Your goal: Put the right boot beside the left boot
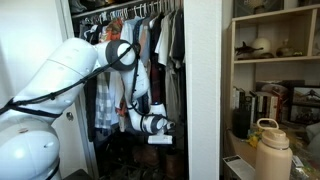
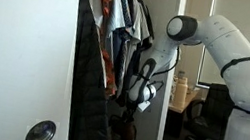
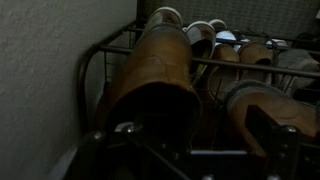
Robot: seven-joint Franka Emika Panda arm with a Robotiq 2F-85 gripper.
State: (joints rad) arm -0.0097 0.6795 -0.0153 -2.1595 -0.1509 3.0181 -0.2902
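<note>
**A:** Where is the boot?

**B:** A tan boot (image 3: 155,80) sits on the wire rack (image 3: 82,90) low in the closet and fills the middle of the wrist view. A second boot (image 3: 262,105) of the same colour sits further along the same rack. I can't tell which one is the right boot and which is the left.

**A:** Are they touching?

**B:** No, they are apart. There is a dark gap between them, and rack wires cross it.

**A:** What about the hand?

**B:** The gripper (image 3: 200,140) is just short of the tan boot. Its fingers (image 3: 122,130) are spread wide, one at each lower side of the wrist view, and they hold nothing. The picture is dim, though.

**A:** How much room is there at the edges?

**B:** It is tight on one side. The wall (image 3: 45,60) runs just beside the rack's end post, and the tan boot is close to that post. The other side has more room, out past the second boot.

**A:** And the count?

**B:** There are two tan boots. At least two pale shoes (image 3: 200,30) are lined up behind them at the back of the rack. A brownish shape beside those is too dark to name.

**A:** And further out?

**B:** In both exterior views the arm reaches down into the closet, with the gripper (image 1: 160,128) (image 2: 140,101) low under the hanging clothes (image 1: 140,40). In an exterior view, a door (image 2: 16,53) with one knob (image 2: 41,133) borders the opening. In an exterior view, shelves (image 1: 275,60) stand beyond the closet's other edge, with one cream jug (image 1: 272,150) in front of them.
</note>
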